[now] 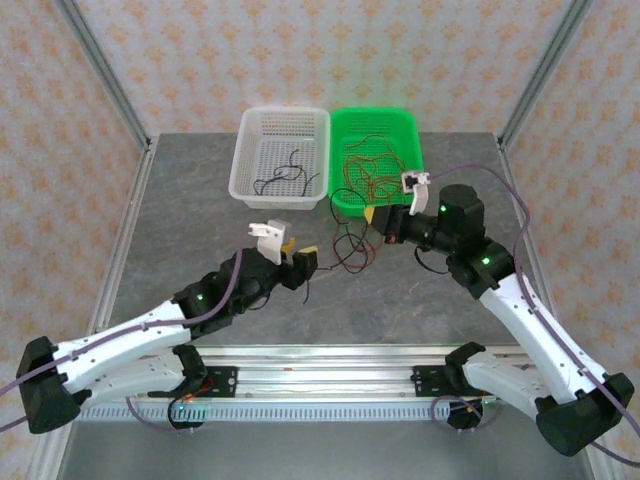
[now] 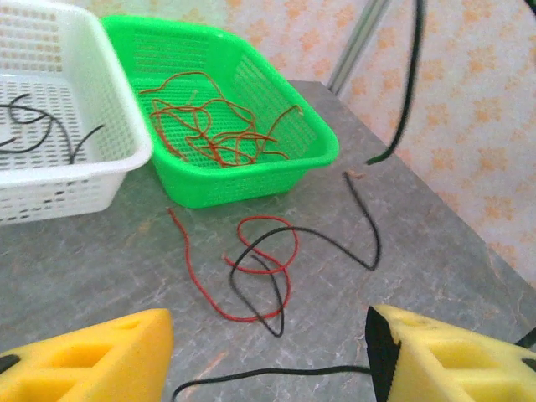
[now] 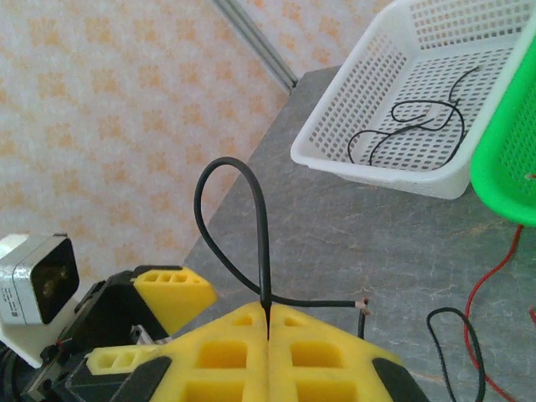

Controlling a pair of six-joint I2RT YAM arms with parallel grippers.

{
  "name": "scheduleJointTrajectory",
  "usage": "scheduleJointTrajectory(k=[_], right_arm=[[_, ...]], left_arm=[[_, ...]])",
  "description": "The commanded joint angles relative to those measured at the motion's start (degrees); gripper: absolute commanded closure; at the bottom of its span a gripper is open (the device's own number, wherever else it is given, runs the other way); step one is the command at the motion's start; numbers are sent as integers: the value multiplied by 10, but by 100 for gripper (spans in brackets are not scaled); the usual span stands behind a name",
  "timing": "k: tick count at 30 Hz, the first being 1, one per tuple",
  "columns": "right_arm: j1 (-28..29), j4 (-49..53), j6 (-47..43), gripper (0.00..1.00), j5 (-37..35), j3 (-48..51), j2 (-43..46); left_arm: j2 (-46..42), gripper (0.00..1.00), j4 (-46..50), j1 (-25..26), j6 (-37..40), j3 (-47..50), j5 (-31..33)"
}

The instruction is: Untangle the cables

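My right gripper [image 3: 268, 322] is shut on a black cable [image 3: 219, 213], which loops up from the closed yellow fingers above the table. That black cable [image 2: 406, 84] hangs at the upper right in the left wrist view. On the grey table lies a red cable [image 2: 285, 268] looped through another black cable [image 2: 335, 243], in front of the green basket [image 2: 251, 180]. My left gripper [image 2: 268, 356] stands open just short of this tangle, a black strand [image 2: 268, 371] running between its fingers. In the top view the left gripper [image 1: 295, 258] and right gripper [image 1: 378, 222] flank the loose cables [image 1: 350, 250].
The green basket [image 1: 345, 200] holds several red cables [image 2: 209, 126]. The white basket [image 1: 245, 180] to its left holds black cables [image 3: 410, 126]. Both stand at the back of the table. Metal frame posts [image 1: 105, 80] rise at the table's sides.
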State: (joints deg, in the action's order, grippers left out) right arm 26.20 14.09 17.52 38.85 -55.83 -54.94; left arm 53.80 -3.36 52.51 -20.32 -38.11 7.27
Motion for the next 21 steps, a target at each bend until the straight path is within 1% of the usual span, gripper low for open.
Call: scheduleJointTrajectory(k=[1,5,7,13,18,21], right_arm=[[0,-21,-66,100,34,-7,0],[0,-46,-88,100,42,5,-1],[0,-56,-92,100,45,10,-1],[0,-78,-85,100,45,31,6],[0,-92,-72,100,36,55,23],[0,-100,-64,100,36,68,33]], left_arm=[[35,36,-103,2,49,4,-40],[95,35,-160,2,43,-9,-85],[124,35,-190,2,35,-8,-94],[208,35,-244,2,25,-27,-68],[239,35,-292,1,15,-32,-66],[260,35,-294,0,16,-43,-50]])
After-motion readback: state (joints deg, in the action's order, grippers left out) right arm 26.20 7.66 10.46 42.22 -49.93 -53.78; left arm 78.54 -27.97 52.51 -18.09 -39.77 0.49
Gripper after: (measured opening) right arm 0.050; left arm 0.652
